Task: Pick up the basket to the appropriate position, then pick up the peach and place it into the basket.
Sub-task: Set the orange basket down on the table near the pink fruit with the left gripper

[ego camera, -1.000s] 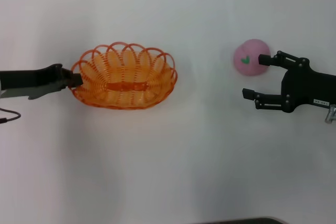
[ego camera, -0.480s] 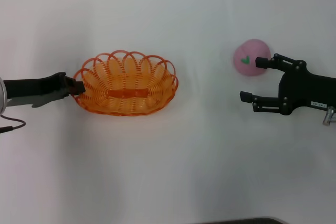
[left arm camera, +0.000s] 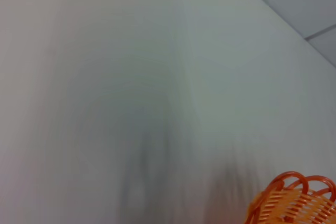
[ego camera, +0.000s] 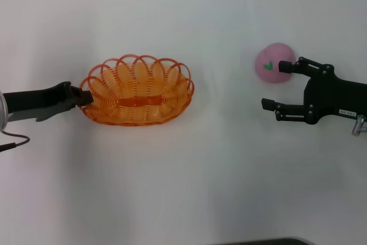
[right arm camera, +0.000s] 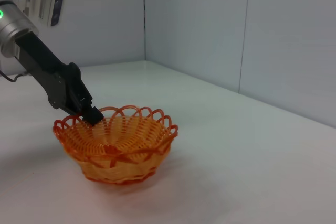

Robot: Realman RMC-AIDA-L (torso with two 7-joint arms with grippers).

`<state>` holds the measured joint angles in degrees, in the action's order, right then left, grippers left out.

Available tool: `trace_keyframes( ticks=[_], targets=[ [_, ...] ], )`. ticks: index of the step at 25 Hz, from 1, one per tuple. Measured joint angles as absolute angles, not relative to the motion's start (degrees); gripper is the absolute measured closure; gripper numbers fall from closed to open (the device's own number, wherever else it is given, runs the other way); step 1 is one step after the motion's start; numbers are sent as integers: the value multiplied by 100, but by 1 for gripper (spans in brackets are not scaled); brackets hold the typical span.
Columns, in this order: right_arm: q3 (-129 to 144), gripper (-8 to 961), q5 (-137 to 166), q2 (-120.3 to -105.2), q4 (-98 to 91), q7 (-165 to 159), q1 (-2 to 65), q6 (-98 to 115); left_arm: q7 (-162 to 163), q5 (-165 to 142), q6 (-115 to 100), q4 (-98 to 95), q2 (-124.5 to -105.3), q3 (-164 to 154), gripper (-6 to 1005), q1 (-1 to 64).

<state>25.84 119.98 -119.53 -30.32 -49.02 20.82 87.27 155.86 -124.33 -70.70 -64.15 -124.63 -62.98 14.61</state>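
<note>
Nearest the robot, the white table (ego camera: 183, 187) is bare. A little farther out on the right, the right gripper (ego camera: 274, 86) lies sideways with its fingers released and spread wide. Its far finger (ego camera: 285, 66) touches or nearly touches the peach (ego camera: 271, 61), while the near finger sits well off the fruit, so nothing is held there.

At about the same depth on the left, the left gripper (ego camera: 86, 97) has its fingers clenched on the basket (ego camera: 137, 98) at the left end of the scalloped rim. The right wrist view shows the tips biting one loop, with the basket looking settled on the table or barely off it.

Farthest out is the peach, well apart from the basket, its green leaf mark facing up.

The likely trouble is at the peach. With only the far finger against it and the fruit off the centre of the gap, a closing pinch could roll it away across the table. The basket grip is also thin, a single loop, so a lift or drag could tilt it.
</note>
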Motion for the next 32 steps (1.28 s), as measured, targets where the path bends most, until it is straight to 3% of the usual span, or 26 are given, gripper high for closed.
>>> trace_keyframes(
  ticks=[32],
  targets=[
    [2571, 7, 11997, -11953, -3020, -4871, 2131, 8684, 15829, -12397, -6554, -6589, -12463, -6743, 946, 1327]
  ],
)
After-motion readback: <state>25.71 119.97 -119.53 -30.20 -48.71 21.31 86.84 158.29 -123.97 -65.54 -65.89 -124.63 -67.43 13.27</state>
